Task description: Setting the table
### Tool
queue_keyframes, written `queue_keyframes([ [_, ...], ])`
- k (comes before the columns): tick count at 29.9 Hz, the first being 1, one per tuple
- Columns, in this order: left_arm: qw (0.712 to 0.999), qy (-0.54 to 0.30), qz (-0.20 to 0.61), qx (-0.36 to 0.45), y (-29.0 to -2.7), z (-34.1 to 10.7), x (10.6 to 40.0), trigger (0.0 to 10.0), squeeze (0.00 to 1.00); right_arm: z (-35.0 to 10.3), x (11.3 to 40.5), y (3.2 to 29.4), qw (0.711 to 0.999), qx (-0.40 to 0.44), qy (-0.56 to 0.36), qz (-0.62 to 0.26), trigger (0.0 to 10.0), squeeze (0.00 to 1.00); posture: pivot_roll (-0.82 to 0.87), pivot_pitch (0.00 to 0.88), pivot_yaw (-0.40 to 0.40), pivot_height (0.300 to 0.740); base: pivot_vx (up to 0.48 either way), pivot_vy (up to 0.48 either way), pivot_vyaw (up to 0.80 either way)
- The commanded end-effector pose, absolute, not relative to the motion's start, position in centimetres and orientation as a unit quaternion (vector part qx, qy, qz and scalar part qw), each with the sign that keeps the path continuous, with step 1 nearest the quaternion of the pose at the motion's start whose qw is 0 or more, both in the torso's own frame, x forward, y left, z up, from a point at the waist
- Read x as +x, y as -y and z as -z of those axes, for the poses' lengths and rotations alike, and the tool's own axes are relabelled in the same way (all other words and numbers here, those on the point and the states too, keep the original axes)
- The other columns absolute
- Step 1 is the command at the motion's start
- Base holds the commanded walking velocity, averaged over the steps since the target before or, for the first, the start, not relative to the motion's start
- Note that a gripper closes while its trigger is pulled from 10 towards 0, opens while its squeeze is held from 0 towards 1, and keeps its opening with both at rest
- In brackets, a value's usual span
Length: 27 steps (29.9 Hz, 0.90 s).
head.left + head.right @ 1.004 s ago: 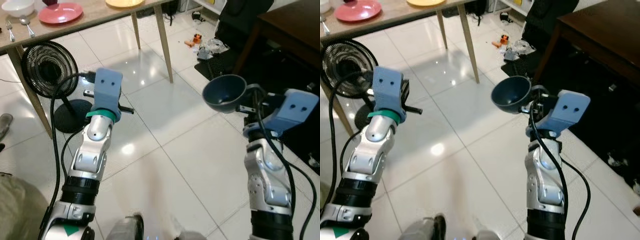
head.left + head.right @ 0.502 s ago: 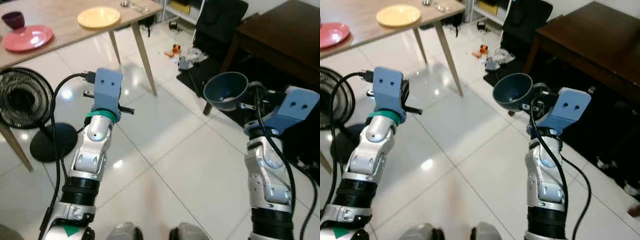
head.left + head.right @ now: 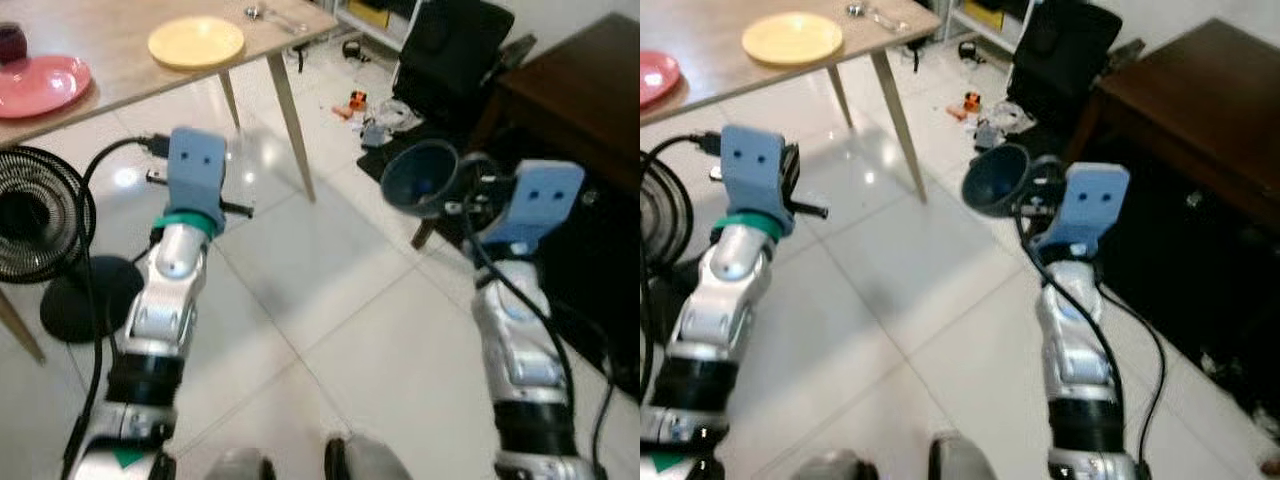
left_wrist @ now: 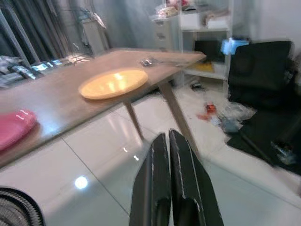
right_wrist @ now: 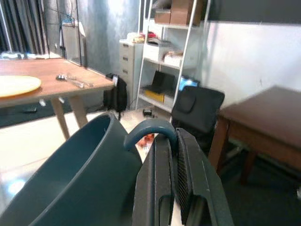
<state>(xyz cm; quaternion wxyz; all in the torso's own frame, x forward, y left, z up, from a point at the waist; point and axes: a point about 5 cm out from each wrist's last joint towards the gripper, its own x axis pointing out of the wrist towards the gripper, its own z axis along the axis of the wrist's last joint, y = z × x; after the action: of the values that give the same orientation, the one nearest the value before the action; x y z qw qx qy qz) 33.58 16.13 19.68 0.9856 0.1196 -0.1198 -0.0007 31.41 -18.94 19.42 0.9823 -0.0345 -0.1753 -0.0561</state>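
My right gripper [image 5: 173,136] is shut on the handle at the rim of a dark blue bowl [image 3: 420,180] and holds it up at chest height over the tiled floor. The bowl [image 5: 80,174] is empty and tilted to the left. My left gripper [image 4: 167,139] is shut with nothing between its fingers, raised and facing the wooden table [image 3: 120,50] at the far left. On that table lie a yellow plate [image 3: 196,42], a pink plate [image 3: 40,85] and cutlery [image 3: 275,17] near its corner.
A black floor fan [image 3: 40,240] stands under the table's near side. A dark brown table [image 3: 570,90] is at the right, a black chair [image 3: 455,45] behind it, and small clutter [image 3: 385,110] on the floor. White tiles stretch between the two tables.
The camera has swung, so the wooden table, fan and brown table have shifted in view. The right gripper still holds the blue bowl and the left stays shut.
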Motion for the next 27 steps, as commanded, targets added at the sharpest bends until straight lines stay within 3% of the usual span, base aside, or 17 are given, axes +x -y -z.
queue_keyframes([
  [1,0.986,0.116,-0.007,0.118,-16.9,-19.4,33.4,10.0,0.00,-18.9,31.4,19.0,0.984,-0.029,0.170,0.055,10.0,0.00,0.04,0.000,-0.003,0.740,0.480,0.000,0.00],
  [4,0.982,0.114,0.008,0.152,-18.8,-19.9,33.6,10.0,0.00,-18.9,32.0,20.9,0.984,-0.058,0.161,0.049,10.0,0.00,0.05,0.000,-0.012,0.740,0.480,0.000,0.00],
  [12,0.976,0.110,0.034,0.184,-20.8,-20.9,34.1,10.0,0.00,-18.9,31.7,22.4,0.983,-0.094,0.153,0.036,10.0,0.00,0.06,0.000,-0.003,0.740,0.480,0.000,0.00],
  [27,0.976,0.117,0.060,0.175,-19.6,-21.2,34.6,10.0,0.00,-19.2,32.2,23.4,0.981,-0.069,0.166,0.067,10.0,0.00,0.05,0.000,0.025,0.740,0.480,0.000,0.00],
])
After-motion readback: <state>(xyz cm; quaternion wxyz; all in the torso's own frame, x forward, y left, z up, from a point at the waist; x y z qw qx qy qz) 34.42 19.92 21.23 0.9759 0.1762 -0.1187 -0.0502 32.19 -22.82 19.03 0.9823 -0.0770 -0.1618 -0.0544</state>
